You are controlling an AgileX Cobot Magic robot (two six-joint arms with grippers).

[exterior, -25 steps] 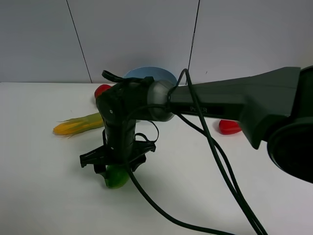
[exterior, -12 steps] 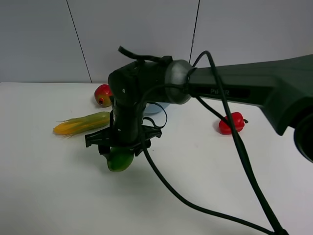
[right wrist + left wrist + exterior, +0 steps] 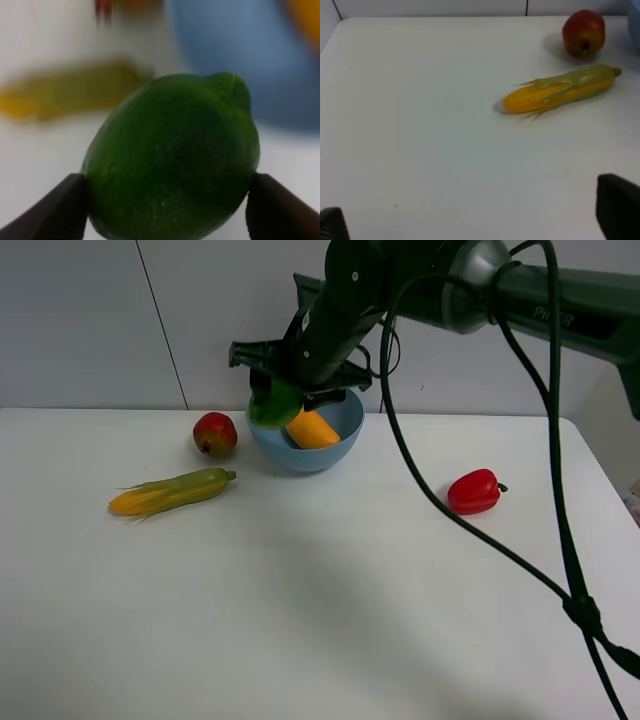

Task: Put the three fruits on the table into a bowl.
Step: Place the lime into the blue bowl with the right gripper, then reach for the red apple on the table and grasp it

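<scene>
My right gripper [image 3: 275,400] is shut on the green lime [image 3: 272,403] and holds it in the air over the left rim of the light-blue bowl [image 3: 335,445]. The lime fills the right wrist view [image 3: 172,157] between the two fingertips [image 3: 55,212]. The orange-yellow mango [image 3: 313,428] lies inside the bowl. The red pomegranate [image 3: 215,434] sits on the white table [image 3: 300,620] just left of the bowl; it also shows in the left wrist view [image 3: 583,33]. My left gripper [image 3: 480,220] is open and empty, high over the table.
A yellow-green corn cob [image 3: 170,491] lies left of centre, also in the left wrist view [image 3: 560,93]. A red bell pepper [image 3: 473,491] sits to the right. The right arm's cable [image 3: 560,570] hangs across the right side of the table.
My right gripper has lifted the lime from the table's front left and carried it back and right to above the bowl's rim. The mango in the bowl is now uncovered.
</scene>
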